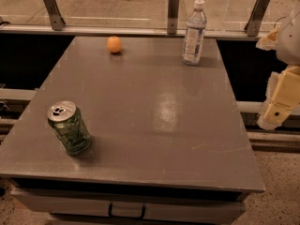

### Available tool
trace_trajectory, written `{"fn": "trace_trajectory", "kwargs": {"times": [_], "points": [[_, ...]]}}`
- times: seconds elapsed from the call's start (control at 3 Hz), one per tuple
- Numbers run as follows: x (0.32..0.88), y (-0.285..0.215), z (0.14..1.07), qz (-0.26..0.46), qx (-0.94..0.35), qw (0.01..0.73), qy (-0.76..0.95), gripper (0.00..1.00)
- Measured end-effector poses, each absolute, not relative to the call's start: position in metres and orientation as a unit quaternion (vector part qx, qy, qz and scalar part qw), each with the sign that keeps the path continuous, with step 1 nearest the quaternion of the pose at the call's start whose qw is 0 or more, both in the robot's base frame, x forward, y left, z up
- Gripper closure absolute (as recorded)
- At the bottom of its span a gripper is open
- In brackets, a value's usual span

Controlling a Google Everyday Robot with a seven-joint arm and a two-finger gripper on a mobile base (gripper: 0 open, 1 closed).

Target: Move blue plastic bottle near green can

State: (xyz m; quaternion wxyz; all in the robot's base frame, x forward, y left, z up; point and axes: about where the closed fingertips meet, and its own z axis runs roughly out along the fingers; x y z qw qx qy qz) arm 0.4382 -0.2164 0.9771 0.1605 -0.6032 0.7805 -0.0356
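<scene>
The blue plastic bottle [194, 32] stands upright at the far right of the grey table [154, 116], with a white cap and a white-blue label. The green can [69, 128] stands at the near left of the table, silver top and pull tab facing up, slightly tilted in view. My gripper [275, 114] hangs off the table's right side, beyond the edge, well in front of and to the right of the bottle. It holds nothing that I can see.
An orange [114, 44] lies at the far left-centre of the table. A railing with metal posts [173, 13] and glass runs behind the table. The table's front has a drawer handle [126, 211].
</scene>
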Motion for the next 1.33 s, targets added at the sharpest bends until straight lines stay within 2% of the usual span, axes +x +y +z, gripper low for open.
{"fn": "trace_trajectory", "kwargs": {"times": [0.67, 1.33], "points": [[0.455, -0.214, 0.970, -0.034, -0.608, 0.173, 0.774, 0.00], [0.569, -0.219, 0.933, -0.015, -0.581, 0.279, 0.764, 0.00]]}}
